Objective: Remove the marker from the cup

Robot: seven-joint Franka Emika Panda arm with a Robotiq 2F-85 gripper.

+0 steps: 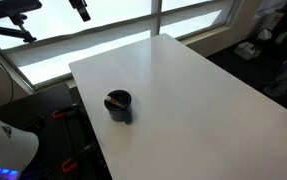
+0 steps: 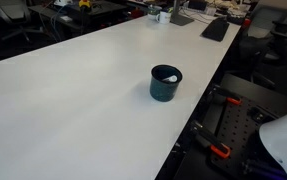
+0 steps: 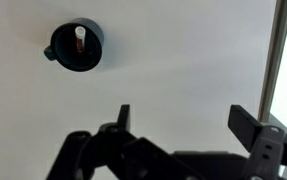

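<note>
**A:** What stands around the cup [image 1: 119, 104] on the worktop [image 1: 203, 90]?

**B:** Very little. The cup stands upright near one long edge of the white worktop. The clutter is well apart from it. In an exterior view a dark keyboard [image 2: 215, 28] lies at the far end, with office chairs [image 2: 18, 25] behind. Below the near edge there is a black frame with red clamps [image 2: 221, 150].

**A:** And the marker?

**B:** The marker [image 3: 76, 38] is inside the cup. The wrist view looks straight down on it as a thin reddish stick with a pale end, leaning toward the rim. In an exterior view its tip [image 1: 114, 101] just clears the rim.

**A:** How does the gripper stand?

**B:** The gripper [image 3: 183, 118] comes in from the bottom of the wrist view. Its two dark fingers [image 3: 123, 116] are spread wide with nothing between them. It is well apart from the cup, which sits toward the upper left of that view.

**A:** Does anything block the way?

**B:** Only bare worktop lies between the gripper and the cup.

**A:** What is hard to make out?

**B:** The cup wall hides the marker's lower part. From the side with the keyboard, only a pale patch shows inside the cup, so the marker cannot be told apart there. A small lug on the cup's side shows in the wrist view and in one exterior view. A white rounded body [image 2: 283, 140] is cut off at the corner. A dark piece [image 1: 80, 8] at the top edge is part of the gripper.
</note>
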